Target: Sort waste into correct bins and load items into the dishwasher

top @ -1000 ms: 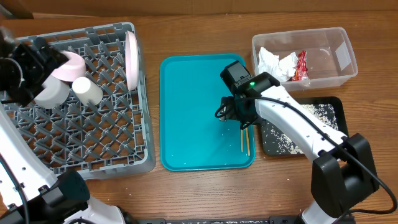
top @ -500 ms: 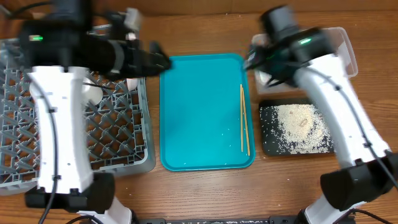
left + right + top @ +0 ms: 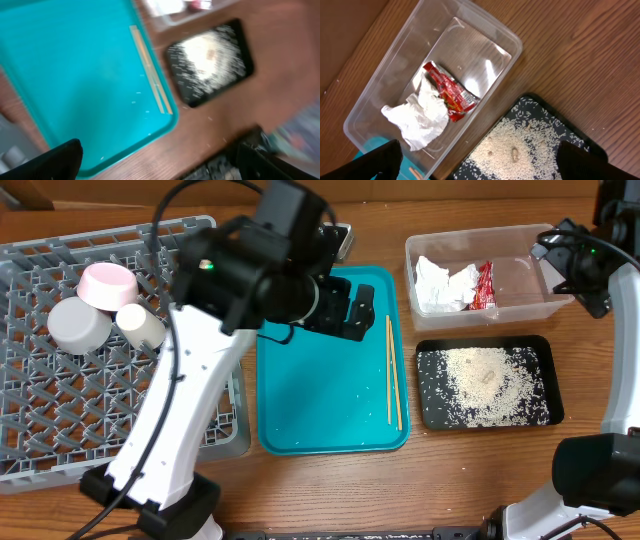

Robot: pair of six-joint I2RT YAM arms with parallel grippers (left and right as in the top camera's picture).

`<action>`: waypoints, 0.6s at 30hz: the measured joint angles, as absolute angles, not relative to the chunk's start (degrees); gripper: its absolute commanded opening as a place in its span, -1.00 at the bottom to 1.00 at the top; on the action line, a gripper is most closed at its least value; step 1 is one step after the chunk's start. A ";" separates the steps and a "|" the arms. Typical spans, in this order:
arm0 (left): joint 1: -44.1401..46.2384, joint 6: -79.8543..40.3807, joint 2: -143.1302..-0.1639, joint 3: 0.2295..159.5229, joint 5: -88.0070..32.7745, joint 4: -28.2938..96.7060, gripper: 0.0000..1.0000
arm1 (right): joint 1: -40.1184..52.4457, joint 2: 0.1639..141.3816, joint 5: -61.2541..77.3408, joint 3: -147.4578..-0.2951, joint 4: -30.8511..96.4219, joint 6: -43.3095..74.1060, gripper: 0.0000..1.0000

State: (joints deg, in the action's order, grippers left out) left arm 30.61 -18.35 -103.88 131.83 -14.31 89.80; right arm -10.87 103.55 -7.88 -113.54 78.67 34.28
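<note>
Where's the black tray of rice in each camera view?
Overhead: the black tray sits lower right, beside the teal tray.
Left wrist: black tray upper right, blurred.
Right wrist: black tray bottom right, partly cut off.
Shared landmark: the clear tub next to it.

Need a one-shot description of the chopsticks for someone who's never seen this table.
Find the teal tray in the middle of the table, between the grey dish rack and the black tray of rice. The chopsticks lie flat along its right edge, side by side. They are the only thin wooden sticks in view, pale against the teal.
</note>
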 measured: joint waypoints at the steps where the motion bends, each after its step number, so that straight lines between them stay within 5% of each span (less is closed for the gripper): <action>1: 31.46 -20.38 -104.64 131.83 -11.92 89.89 1.00 | -11.14 103.55 -7.88 -113.54 78.72 34.28 1.00; 10: 34.52 -28.25 -117.60 131.81 -3.77 91.50 1.00 | -11.68 103.55 -7.75 -113.54 78.67 34.28 1.00; 18: 34.85 -30.11 -124.40 131.72 -12.64 80.01 0.87 | -11.68 103.55 -7.73 -113.54 78.70 34.28 1.00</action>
State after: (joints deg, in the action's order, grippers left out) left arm 34.85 -30.11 -124.40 131.72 -12.64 80.01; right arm -11.68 103.55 -7.73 -113.54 78.70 34.28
